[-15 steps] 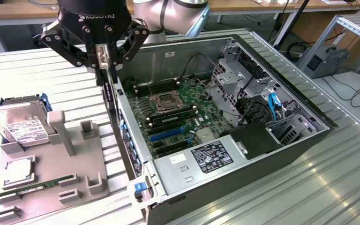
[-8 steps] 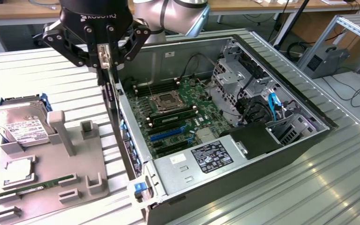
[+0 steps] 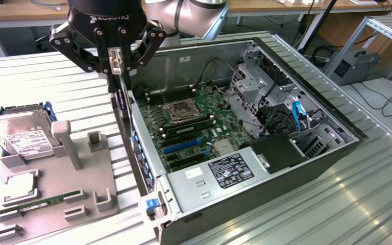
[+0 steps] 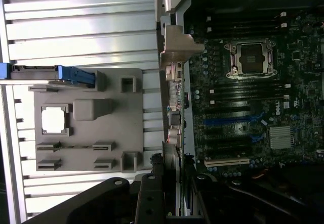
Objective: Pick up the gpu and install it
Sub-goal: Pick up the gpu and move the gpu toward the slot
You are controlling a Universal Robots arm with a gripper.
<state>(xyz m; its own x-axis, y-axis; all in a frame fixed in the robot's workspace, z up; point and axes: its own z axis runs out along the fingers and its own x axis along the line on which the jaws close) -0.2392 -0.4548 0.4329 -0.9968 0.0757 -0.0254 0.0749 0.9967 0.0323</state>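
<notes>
Well, the hand is pinching the gpu by its upper end. The card hangs upright and edge-on, a thin dark slab with silver metal showing between the fingers. It hangs by the open computer case wall on the exterior view's left, next to the green motherboard.

The exterior view looks down from high and off to one side, from some way off. It takes in most of the open case, the tray on the exterior view's left and the ribbed surface. The wrist view looks straight down past the tool, much nearer. Both views share the motherboard, the tray and a strip of the surface.
</notes>
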